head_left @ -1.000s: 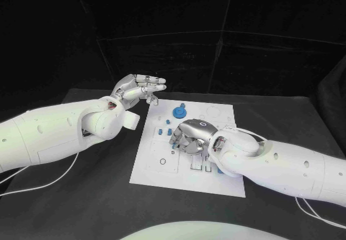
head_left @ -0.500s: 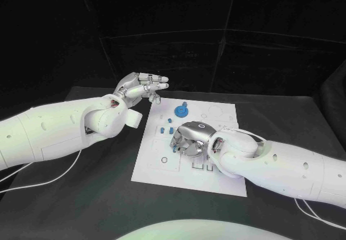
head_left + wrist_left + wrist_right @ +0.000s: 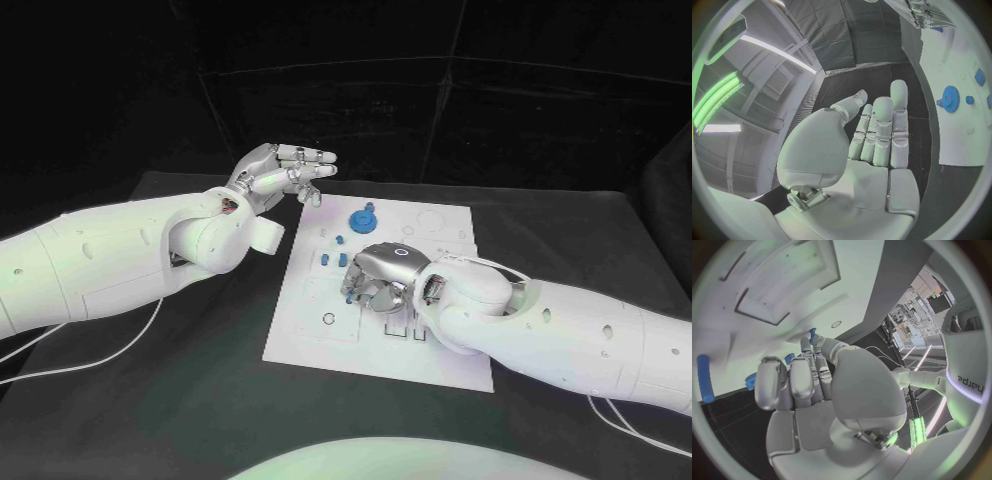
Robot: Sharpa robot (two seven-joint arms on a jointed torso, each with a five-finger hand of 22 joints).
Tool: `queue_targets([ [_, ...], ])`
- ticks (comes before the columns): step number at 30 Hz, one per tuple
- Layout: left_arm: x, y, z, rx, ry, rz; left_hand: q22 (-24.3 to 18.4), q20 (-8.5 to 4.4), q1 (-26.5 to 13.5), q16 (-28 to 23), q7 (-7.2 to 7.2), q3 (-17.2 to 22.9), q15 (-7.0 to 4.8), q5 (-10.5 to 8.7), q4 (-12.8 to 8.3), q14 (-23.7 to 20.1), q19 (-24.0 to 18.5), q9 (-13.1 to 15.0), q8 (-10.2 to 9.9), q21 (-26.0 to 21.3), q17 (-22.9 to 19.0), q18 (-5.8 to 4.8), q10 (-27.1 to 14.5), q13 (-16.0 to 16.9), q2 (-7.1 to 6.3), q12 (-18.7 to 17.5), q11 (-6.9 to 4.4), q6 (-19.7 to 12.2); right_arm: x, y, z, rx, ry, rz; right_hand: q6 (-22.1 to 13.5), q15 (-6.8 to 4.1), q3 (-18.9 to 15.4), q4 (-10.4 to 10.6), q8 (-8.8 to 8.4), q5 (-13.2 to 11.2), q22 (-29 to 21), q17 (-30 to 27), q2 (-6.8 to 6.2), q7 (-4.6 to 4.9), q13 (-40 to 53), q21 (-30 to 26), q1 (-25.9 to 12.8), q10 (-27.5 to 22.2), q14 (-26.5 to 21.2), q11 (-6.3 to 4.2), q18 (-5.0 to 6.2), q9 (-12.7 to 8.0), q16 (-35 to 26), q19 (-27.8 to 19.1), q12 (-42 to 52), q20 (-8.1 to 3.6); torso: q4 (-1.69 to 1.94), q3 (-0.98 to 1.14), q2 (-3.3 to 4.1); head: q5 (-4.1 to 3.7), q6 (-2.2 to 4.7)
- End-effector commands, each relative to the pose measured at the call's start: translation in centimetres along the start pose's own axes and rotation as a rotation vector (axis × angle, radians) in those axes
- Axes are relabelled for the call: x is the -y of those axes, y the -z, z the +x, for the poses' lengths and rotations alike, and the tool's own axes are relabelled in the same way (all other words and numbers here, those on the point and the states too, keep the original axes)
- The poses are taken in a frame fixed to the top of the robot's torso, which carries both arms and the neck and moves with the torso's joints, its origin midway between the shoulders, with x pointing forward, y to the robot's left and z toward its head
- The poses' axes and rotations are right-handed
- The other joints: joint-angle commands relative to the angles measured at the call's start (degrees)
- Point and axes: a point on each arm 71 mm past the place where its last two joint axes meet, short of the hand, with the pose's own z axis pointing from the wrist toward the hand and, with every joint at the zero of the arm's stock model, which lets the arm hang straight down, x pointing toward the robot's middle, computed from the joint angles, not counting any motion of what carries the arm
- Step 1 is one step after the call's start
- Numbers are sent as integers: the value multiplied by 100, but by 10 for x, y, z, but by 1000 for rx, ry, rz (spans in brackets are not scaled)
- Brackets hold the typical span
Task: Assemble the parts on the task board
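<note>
Head view: right hand (image 3: 382,278) over task board (image 3: 320,345).

The task board (image 3: 378,335) lies flat in the middle of the counter (image 3: 173,400), between the two arms. The left robot hand (image 3: 281,172) hangs above the counter just beyond the board's far left corner, apart from the board. The right robot hand (image 3: 384,278) sits low over the middle of the board, fingers pointing down toward it. A gear-shaped part (image 3: 362,217) stands on the board's far half, behind the right robot hand, with small parts (image 3: 332,259) lying just left of that hand. Cables (image 3: 87,362) trail across the counter beside each arm, at the near left and near right.
</note>
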Motion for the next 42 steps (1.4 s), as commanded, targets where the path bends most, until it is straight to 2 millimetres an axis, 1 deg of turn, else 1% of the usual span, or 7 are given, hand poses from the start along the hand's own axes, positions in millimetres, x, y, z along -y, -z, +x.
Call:
queue_targets([
  [1,1,0,0,-2,7,4,-9,4,39,0,8,-10,0,17,-24,-38,-31,-5,-21,-17,-5,72,-47,-7,-13,10,-2,-27,0,-1,1,1,53,14,1,6,0,-23,2,37,18,-8,-3,26,11,26,-64,-12,152,12,-78,9,4,27,-37,23,4,-2,1,-5,-1],
  [21,0,-1,-2,3,4,-9,-14,10,15,8,27,-33,9,17,-14,-45,-32,-9,-36,-23,-21,70,-69,-9,-17,26,10,-56,-8,-2,5,-20,72,-9,-116,38,-239,-13,-37,211,-9,-59,-177,41,6,8,-370,-127,135,44,-69,-9,-3,-11,-97,58,-1,-1,-3,-1,-40],
  [25,-1,-2,-3,5,3,-9,-14,10,15,8,27,-33,9,17,-14,-45,-32,-9,-36,-23,-21,70,-69,-9,-17,26,10,-56,-7,-2,4,5,69,-9,-361,104,-359,21,-67,242,-171,-224,-280,119,-19,-99,-500,-402,88,124,-32,-40,-109,-133,-236,99,-2,-1,-1,0,-35],
  [28,-1,-2,-4,6,2,-10,-14,10,15,8,27,-33,9,17,-14,-45,-32,-9,-36,-23,-21,70,-69,-9,-17,26,10,-56,-5,-1,1,47,62,-7,-644,176,-526,33,-63,242,-584,-637,-353,192,-16,-381,-568,-771,-38,216,65,-44,-412,-434,-364,169,-2,0,-2,-10,-31],
  [32,-1,-2,-4,7,2,-11,-14,10,15,8,27,-33,9,17,-14,-45,-32,-9,-36,-23,-21,70,-69,-9,-17,26,10,-56,-4,1,-4,114,51,-12,-902,205,-747,26,-59,261,-978,-1028,-349,213,-3,-674,-555,-1045,-124,255,155,-37,-703,-702,-362,209,1,0,-4,-33,-9],
  [36,-1,-2,-5,10,1,-12,-14,10,15,8,27,-33,9,17,-14,-45,-32,-9,-36,-23,-21,70,-69,-9,-17,26,10,-56,-1,10,-10,172,25,-23,-913,198,-864,27,-38,350,-936,-1077,-308,223,17,-658,-531,-975,-109,248,141,-22,-740,-635,-225,210,4,5,-3,-54,21],
  [42,-1,-2,-7,13,0,-16,-16,12,11,16,31,-39,12,17,-12,-44,-33,-9,-41,-25,-18,69,-79,-10,-18,31,13,-66,19,37,-17,189,-11,30,-810,173,-970,48,-8,459,-852,-1031,-290,192,16,-603,-541,-869,-65,216,119,-8,-697,-539,-91,190,-15,-6,-11,-75,80],
])
